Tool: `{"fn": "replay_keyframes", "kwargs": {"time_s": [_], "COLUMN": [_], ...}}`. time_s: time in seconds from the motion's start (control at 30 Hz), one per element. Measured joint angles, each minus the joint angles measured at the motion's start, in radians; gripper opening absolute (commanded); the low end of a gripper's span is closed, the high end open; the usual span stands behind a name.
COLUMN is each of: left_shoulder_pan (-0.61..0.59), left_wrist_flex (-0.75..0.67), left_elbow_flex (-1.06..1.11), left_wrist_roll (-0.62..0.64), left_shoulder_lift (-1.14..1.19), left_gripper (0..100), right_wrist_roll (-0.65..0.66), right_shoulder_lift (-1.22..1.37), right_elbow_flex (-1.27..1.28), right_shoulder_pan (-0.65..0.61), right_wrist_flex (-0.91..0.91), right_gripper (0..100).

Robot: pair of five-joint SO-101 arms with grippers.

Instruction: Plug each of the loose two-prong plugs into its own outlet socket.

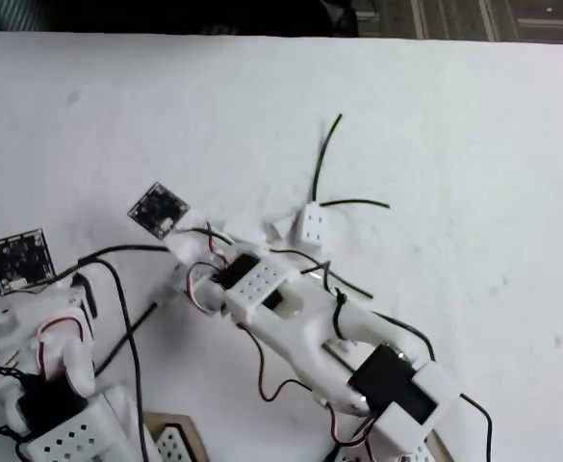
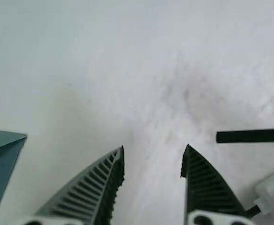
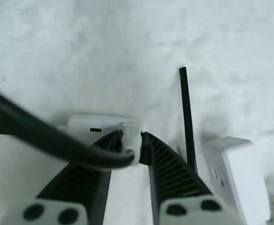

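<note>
In the right wrist view my right gripper (image 3: 132, 136) is shut on a small white two-prong plug (image 3: 129, 129), and a thick black cord (image 3: 38, 136) runs off from it. A white outlet block (image 3: 240, 173) lies close beside the gripper, with a thin black cable (image 3: 186, 108) between them. From above, the outlet block (image 1: 312, 226) sits mid-table with black cords (image 1: 324, 154) trailing from it. My left gripper (image 2: 153, 152) is open over bare table. A black cable end (image 2: 251, 136) and a white part (image 2: 272, 192) lie off to one side of it.
The white table (image 1: 454, 115) stretches wide behind and to the right of the outlet. The right arm (image 1: 291, 308) lies diagonally across the middle; the left arm (image 1: 45, 337) stands at the near left. A teal edge (image 2: 1, 154) shows in the left wrist view.
</note>
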Motion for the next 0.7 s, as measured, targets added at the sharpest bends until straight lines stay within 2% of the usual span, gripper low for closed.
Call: {"fn": "replay_keyframes", "kwargs": {"time_s": [0.33,0.53,0.6,0.7], "left_shoulder_pan": [0.000,0.000,0.000,0.000], "left_wrist_flex": [-0.006,-0.006,-0.006,-0.006], "left_elbow_flex": [0.000,0.000,0.000,0.000], "left_wrist_roll": [0.000,0.000,0.000,0.000], "left_shoulder_lift": [0.000,0.000,0.000,0.000], "left_gripper": [21,21,21,21], "right_wrist_roll": [0.002,0.002,0.005,0.005], "right_shoulder_lift": [0.000,-0.077,-0.138,-0.262], "right_elbow_flex": [-0.003,-0.002,0.002,0.002], "right_shoulder_pan": [-0.002,-0.014,-0.015,-0.011], "right_wrist_flex": [0.002,0.068,0.135,0.224], "right_gripper": [3.4,27.0,31.0,31.7]}}
